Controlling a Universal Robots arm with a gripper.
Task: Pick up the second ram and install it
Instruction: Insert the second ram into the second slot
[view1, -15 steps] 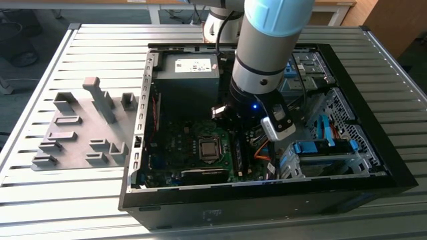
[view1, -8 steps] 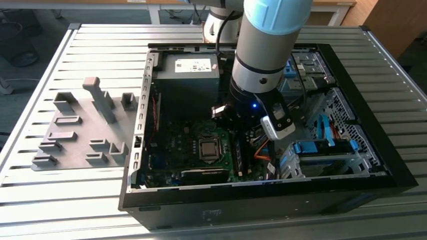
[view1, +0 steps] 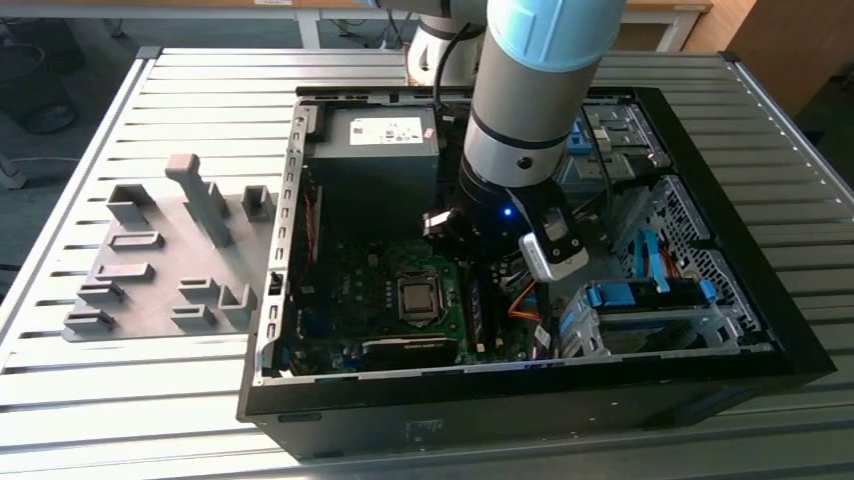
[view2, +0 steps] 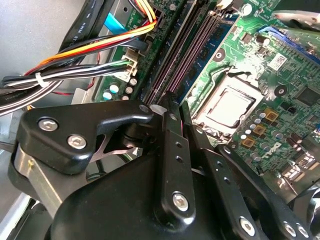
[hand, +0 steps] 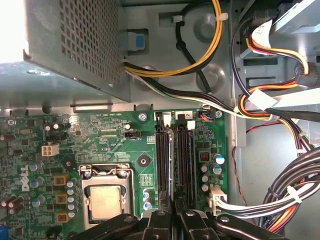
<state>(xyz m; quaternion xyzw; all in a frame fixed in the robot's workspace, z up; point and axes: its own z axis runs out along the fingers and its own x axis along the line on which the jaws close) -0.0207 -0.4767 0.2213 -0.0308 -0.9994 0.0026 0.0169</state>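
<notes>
The gripper (view2: 177, 107) is positioned low inside the computer case (view1: 534, 400), directly over the middle of the memory slots (hand: 162, 155). Its fingers (view2: 170, 130) are drawn narrow, with only a thin gap between them. Whether the memory stick is clamped edge-on in that gap or already seated in a slot cannot be told, so its exact place is left undetermined. It is judged to be at or just above the memory slots, under the gripper. Just beside the memory slots, the processor socket (hand: 106, 195) is seen with its metal cover in place. On the opposite side of the slots, bundled cables (hand: 280, 200) lie near. Beyond the far end of the slots, yellow and black leads (hand: 215, 30) run to the power supply (hand: 75, 40). Well apart from the slots, outside the case, the grey fixture (view1: 160, 260) rests on the slatted table (view1: 747, 130). The memory stick is judged to be light, thin and stiff along its length, but fragile. Its chips and edge contacts should not be pressed or scraped. It is best held by the two flat faces near the upper long edge, at mid-length. That way the pressing force is spread evenly and the board is not bent or tilted in the slot.
</notes>
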